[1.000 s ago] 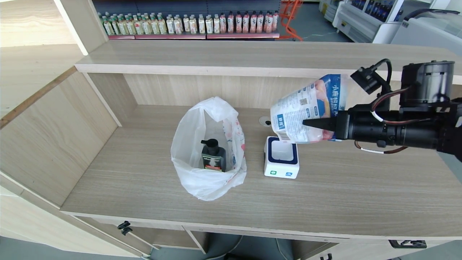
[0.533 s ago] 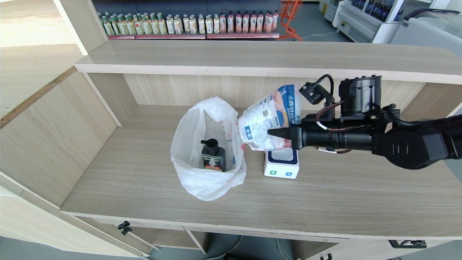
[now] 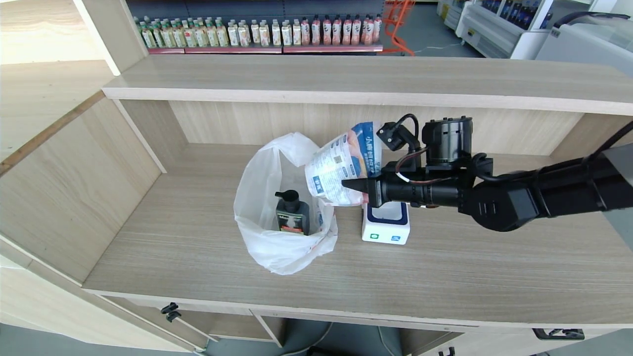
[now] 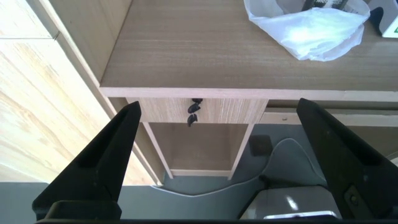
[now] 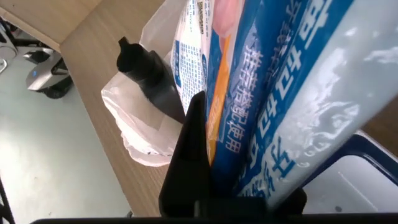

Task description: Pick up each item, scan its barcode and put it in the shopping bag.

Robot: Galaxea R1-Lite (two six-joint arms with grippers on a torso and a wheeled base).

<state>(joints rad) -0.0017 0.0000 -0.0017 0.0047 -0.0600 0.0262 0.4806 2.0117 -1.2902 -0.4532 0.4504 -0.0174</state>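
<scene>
Step in hand, judged: bagging.
Right gripper (image 3: 353, 185) clamped on packet (image 3: 336, 168), frame centre, over right rim of shopping bag (image 3: 267, 242), above-left of scanner (image 3: 385, 230).
Next move, judged: carry packet toward frame left over bag opening, lower, release.
Left gripper (image 4: 219, 106): fingers apart, empty.

The pouch (image 3: 332, 165) and right gripper (image 3: 348, 184) hide the far half of the scanner (image 3: 385, 231), at the shopping bag's (image 3: 257, 168) three o'clock. The bag's front wall covers the pump bottle's (image 3: 293, 216) base.
</scene>
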